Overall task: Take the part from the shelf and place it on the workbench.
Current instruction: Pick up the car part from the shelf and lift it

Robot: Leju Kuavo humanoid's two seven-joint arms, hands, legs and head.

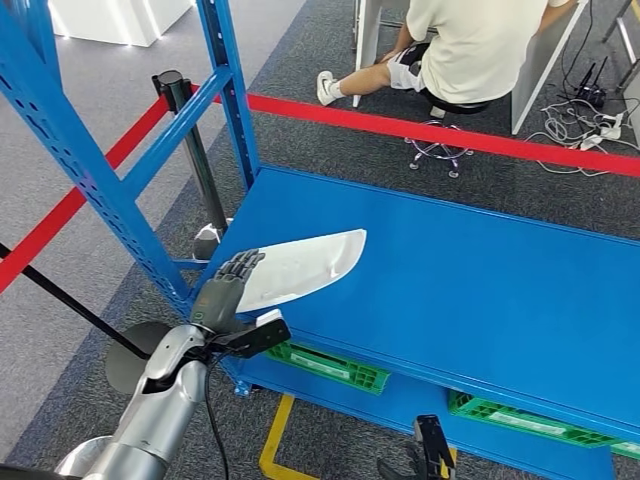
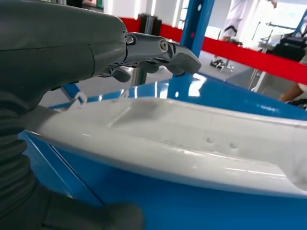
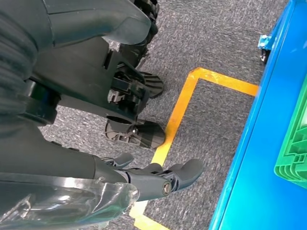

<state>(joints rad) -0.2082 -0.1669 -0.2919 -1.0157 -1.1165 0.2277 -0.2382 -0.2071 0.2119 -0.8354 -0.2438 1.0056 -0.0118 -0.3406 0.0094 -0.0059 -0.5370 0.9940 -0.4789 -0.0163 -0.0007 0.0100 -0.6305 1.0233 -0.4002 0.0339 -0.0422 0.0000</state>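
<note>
The long white curved part [image 1: 302, 266] lies over the near-left corner of the blue desk [image 1: 483, 290], its pointed end reaching toward the desk's middle and its other end at the left hand [image 1: 226, 290]. That hand is open at the part's near end, dark fingers [image 1: 240, 265] extended over the top face; in the left wrist view the fingers [image 2: 159, 50] reach across above the pale part [image 2: 188, 139], and whether the part rests on the blue surface or is just above it cannot be told. The silver left arm [image 1: 162, 400] comes up from the lower left. The right hand [image 3: 159, 179] hangs low beside the desk's front edge over grey carpet [image 3: 203, 43], holding nothing, its fingers loosely extended. Yellow floor tape [image 3: 181, 108] runs on the carpet beside it. Green crates [image 1: 332, 365] sit on the lower level under the desk top. A blue shelf upright [image 1: 226, 80] rises at the desk's far-left corner, red barrier tape [image 1: 453, 133] passes behind, and a seated person [image 1: 460, 50] is beyond it.
</note>
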